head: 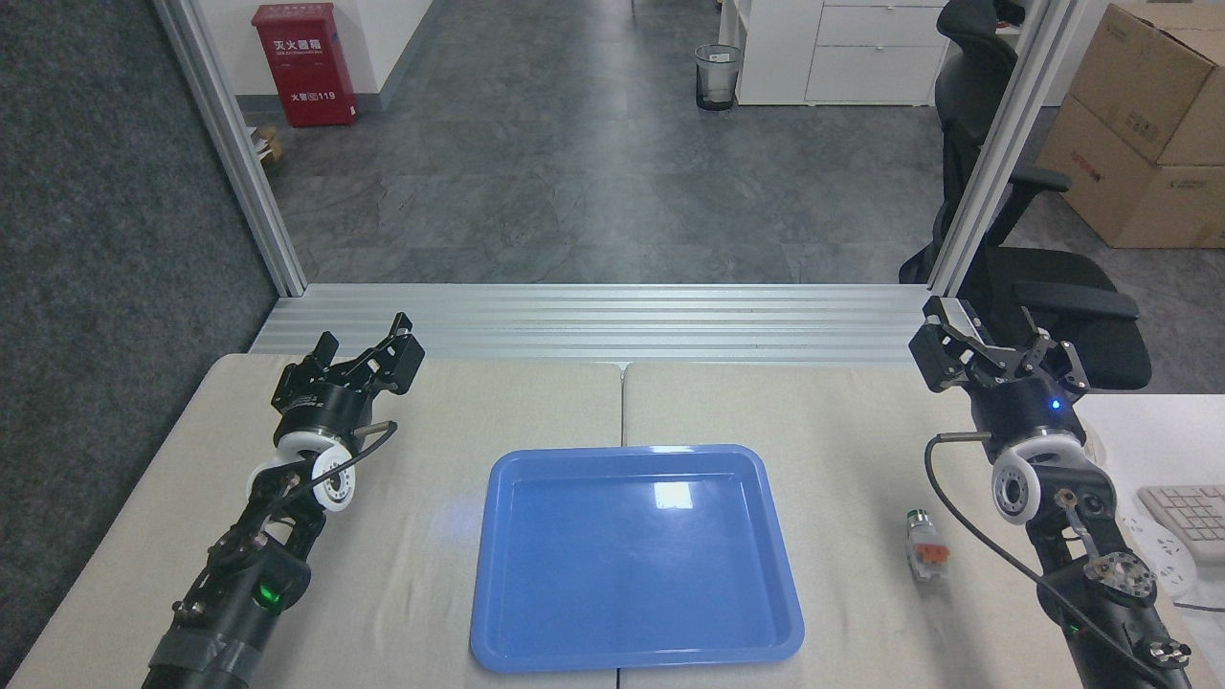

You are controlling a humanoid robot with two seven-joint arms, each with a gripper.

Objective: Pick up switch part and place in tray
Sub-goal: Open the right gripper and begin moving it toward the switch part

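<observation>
The switch part, a small white block with an orange middle and a silver metal end, lies on the table just right of the tray. That glossy blue tray sits at the table's centre with nothing in it. My right gripper hovers open above the table's far right, well behind the part and holding nothing. Over the far left of the table my left gripper is raised and open, nothing between its fingers.
A white keyboard and a white round-patterned item lie at the right edge. Beyond the table's back edge run aluminium rails and frame posts; a black office chair stands behind the right post. Cardboard boxes stand far right.
</observation>
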